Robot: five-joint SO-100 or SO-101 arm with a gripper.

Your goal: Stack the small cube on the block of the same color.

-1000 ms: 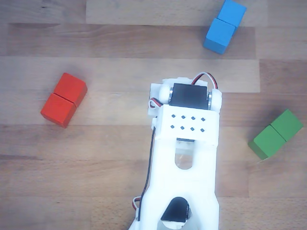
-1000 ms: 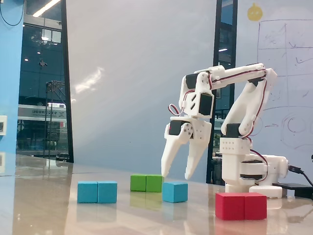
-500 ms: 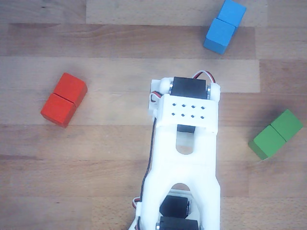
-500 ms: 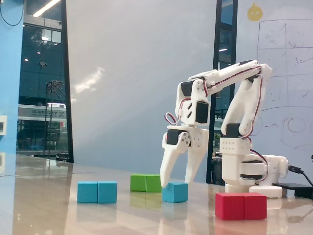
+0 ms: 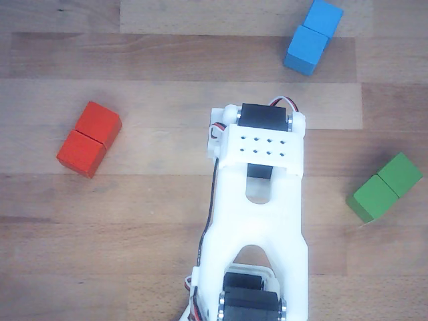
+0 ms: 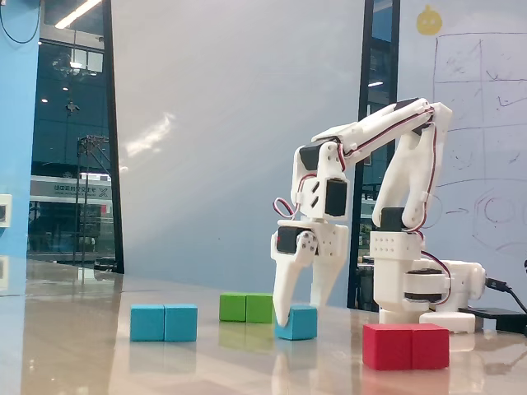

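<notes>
In the fixed view the small cube (image 6: pixel 301 322), light blue, sits on the table with my gripper (image 6: pixel 297 316) lowered over it. The gripper is open, and its white fingers (image 6: pixel 282 295) stand on either side of the cube with tips near the table. The block of the same color (image 6: pixel 164 322), a blue oblong with a seam, lies well to the left of the cube. In the other view that block (image 5: pixel 312 37) is at the top right, while my white arm (image 5: pixel 257 200) hides the cube and the fingers beneath it.
A red oblong block (image 5: pixel 89 139) (image 6: pixel 405 346) and a green oblong block (image 5: pixel 385 187) (image 6: pixel 246 308) lie on the wooden table. The arm's base (image 6: pixel 420 288) stands at the right of the fixed view.
The arm has come down from above the small cube until its open fingers straddle it. None of the blocks has moved.
</notes>
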